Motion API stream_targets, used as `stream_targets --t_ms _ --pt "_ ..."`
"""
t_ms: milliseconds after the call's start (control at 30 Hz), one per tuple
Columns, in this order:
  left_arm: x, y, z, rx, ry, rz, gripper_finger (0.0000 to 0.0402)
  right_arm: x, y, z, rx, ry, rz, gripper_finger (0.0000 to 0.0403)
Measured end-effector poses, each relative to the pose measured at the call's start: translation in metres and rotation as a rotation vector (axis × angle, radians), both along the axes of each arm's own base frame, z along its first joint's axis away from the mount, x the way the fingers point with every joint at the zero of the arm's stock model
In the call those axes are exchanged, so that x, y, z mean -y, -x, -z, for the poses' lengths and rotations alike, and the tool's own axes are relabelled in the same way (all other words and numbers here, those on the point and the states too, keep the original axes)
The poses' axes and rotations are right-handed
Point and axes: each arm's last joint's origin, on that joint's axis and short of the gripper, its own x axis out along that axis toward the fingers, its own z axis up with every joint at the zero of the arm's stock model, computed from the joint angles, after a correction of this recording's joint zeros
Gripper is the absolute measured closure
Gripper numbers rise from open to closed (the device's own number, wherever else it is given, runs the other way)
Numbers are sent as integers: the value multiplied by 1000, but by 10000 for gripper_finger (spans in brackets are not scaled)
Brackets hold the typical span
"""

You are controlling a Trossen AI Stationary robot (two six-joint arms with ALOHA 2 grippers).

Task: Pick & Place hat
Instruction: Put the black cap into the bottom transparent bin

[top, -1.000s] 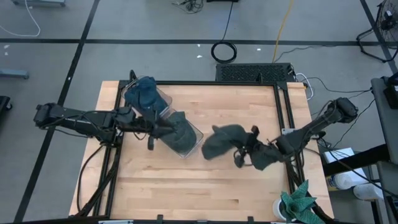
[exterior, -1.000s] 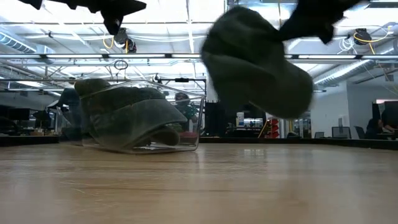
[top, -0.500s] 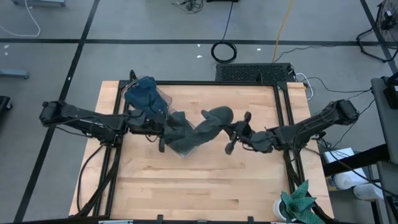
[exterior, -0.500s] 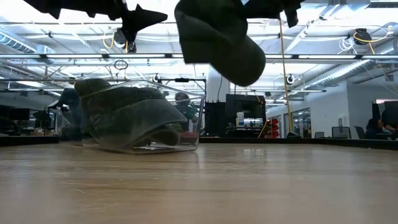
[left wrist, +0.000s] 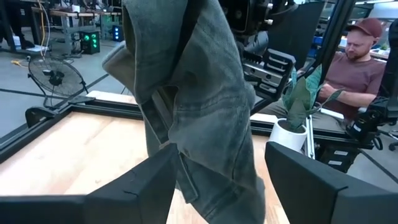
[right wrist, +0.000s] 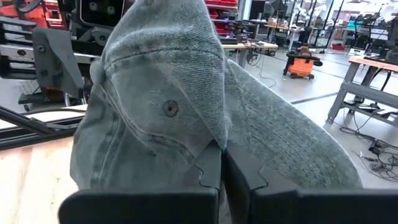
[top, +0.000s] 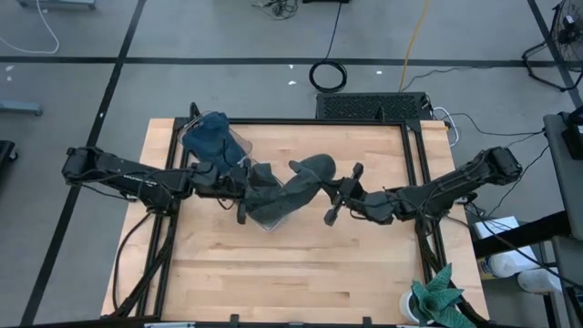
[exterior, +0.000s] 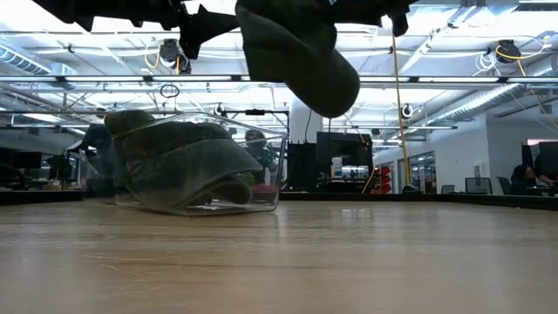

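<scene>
A grey-green denim hat (top: 305, 178) hangs in the air above the table's middle, with my right gripper (top: 322, 188) shut on it from the right. In the low view the hat (exterior: 296, 52) hangs well clear of the tabletop. My left gripper (left wrist: 217, 168) is open and level, one finger on each side of the hat's hanging lower part (left wrist: 211, 143); whether they touch it I cannot tell. Just below stands an upright clear container (top: 239, 155), holding a blue hat (top: 208, 137) and another grey hat (exterior: 183, 166). My right gripper pinches a fold of the hat's denim (right wrist: 214, 138) between its two shut fingers (right wrist: 208, 171). The fingers come level from the table's right side. The hat is lifted clear, its crown bulging past the fingertips and the rest drooping toward the left gripper.
A potted green plant (top: 437, 296) stands at the table's near right corner. A black frame (top: 273, 121) runs round the wooden tabletop. A person (left wrist: 354, 62) sits beyond the table's right side. Bare wood lies along the near half (top: 291, 273).
My right gripper has carried the hat up and toward the table's left, turning its wrist, until the hat hangs over the container's near end. My left gripper has moved toward the table's right, meeting the hat. The container and its hats have stayed put.
</scene>
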Motion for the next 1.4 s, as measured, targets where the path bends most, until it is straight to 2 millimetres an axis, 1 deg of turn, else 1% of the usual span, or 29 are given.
stream_targets --t_ms 233,400,567,700,833,900,1000,1067,1200,1300,1400 --pt "0 0 0 4 0 -1 136 0 0 0 -1 0 0 403" --pt "0 0 -1 8 0 -1 142 0 0 0 -4 5 -1 403" --pt "2 0 -7 68 -61 5 149 0 0 0 -4 6 -1 403" --pt "2 -4 -20 50 -72 -21 145 0 0 -1 -10 34 -2 403" --pt "0 -10 -35 -10 -137 -69 138 0 2 -4 -26 88 10 403" --pt "0 -14 -43 -19 -174 -83 135 -2 8 -8 -45 130 84 403" --pt "0 -15 -54 -27 -215 -107 133 -11 22 -15 -69 193 225 403" --pt "-2 -19 -57 -26 -219 -133 133 -19 31 -20 -79 223 270 403" --pt "-6 -31 -50 -69 -212 -162 133 -30 46 -28 -77 238 319 403" --pt "-7 -48 -50 -75 -195 -168 133 -32 48 -28 -86 244 361 403" --pt "-4 -71 -47 -124 -227 -156 133 -30 48 -24 -98 254 372 403"
